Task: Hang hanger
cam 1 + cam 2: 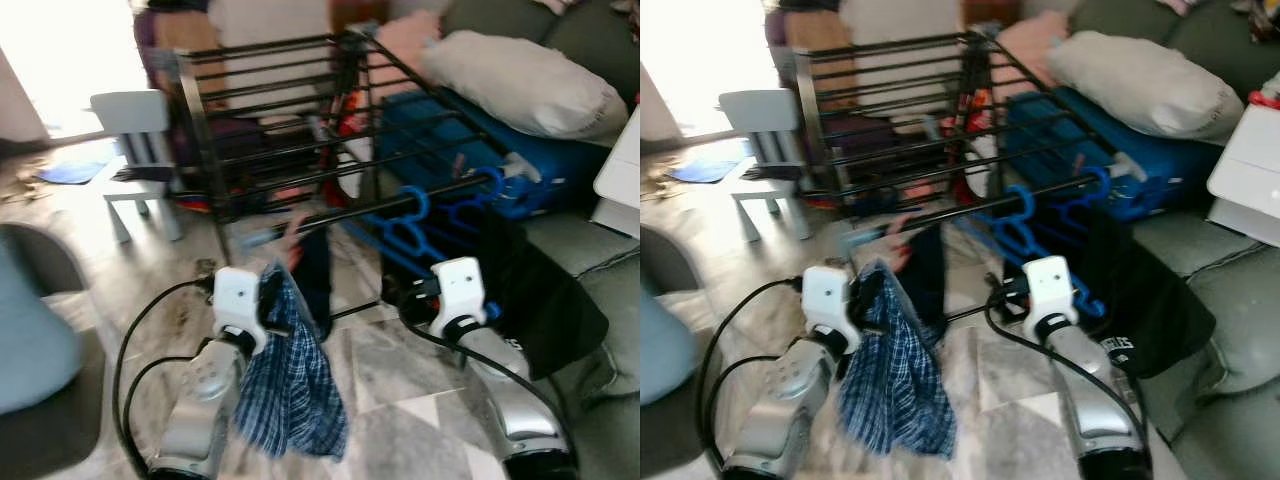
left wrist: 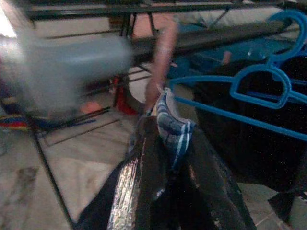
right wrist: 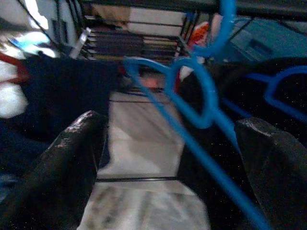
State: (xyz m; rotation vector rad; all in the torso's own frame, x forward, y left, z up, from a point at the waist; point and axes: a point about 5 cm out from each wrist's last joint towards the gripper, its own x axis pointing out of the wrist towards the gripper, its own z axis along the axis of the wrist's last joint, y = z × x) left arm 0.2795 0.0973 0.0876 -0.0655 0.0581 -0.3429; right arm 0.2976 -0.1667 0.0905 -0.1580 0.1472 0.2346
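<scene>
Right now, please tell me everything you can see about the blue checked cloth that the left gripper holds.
The blue checked cloth is a soft woven fabric with a dark blue and white plaid pattern. It hangs limp in loose folds, bunched at its top where the left gripper is shut on it, its lower edge dangling above the marbled floor. It hangs in front of the black drying rack, beside a dark garment. In the left wrist view a fold sticks up between the black fingers.

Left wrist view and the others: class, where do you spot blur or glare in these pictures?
Left wrist view: a grey shape near the lens is smeared, while the checked cloth looks sharper. Right wrist view: the blue hanger is softly blurred. Left eye view: window glare whitens the upper left corner, and the rack is slightly soft.
</scene>
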